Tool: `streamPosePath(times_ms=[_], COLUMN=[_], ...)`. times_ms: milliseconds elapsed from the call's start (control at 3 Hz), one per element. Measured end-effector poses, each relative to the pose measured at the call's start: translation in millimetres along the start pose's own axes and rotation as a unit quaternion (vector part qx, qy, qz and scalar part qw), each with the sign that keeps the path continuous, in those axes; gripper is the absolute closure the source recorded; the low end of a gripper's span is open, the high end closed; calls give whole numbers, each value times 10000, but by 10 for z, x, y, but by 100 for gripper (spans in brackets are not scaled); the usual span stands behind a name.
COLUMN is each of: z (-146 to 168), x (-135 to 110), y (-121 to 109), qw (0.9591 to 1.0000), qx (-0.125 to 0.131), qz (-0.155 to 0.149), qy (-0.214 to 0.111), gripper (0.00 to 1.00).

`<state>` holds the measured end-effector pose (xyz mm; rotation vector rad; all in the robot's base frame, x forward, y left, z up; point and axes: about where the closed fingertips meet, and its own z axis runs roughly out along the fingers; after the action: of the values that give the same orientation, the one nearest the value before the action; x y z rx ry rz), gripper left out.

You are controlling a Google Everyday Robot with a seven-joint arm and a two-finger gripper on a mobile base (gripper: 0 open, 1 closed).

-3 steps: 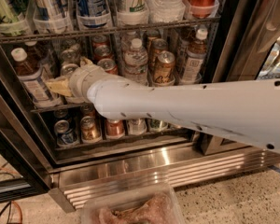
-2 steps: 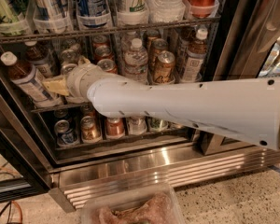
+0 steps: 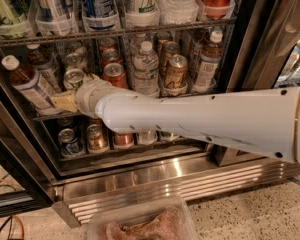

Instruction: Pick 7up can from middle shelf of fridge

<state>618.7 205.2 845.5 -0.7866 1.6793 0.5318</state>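
The fridge stands open before me. My white arm reaches from the right into the middle shelf. My gripper is at the shelf's left front, low by the rail. The 7up can, silver-white with green, stands just above and behind the gripper, touching or nearly so. A red Coca-Cola can stands right of it and a gold-brown can farther right. A brown bottle with a white cap leans left, right beside the gripper.
The upper rack holds tall cans and bottles. A water bottle and a tea bottle stand on the middle shelf. Several cans sit on the lower rack. A plastic tub lies on the floor in front.
The brown bottle at the left has tipped from nearly upright to leaning left. My gripper has stayed at the shelf's left front, a little lower.
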Motion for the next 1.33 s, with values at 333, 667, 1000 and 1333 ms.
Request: streamPosePath(times_ms=[333,667,1000,1333], z=[-53,-55,-55,-55], x=[169,173,173,173], y=[27,29,29,29], qw=[9998,9998,9998,9998], qx=[56,56,56,56], qz=[180,178,178,178], qy=[74,76,76,76], gripper=[43,66,89,100])
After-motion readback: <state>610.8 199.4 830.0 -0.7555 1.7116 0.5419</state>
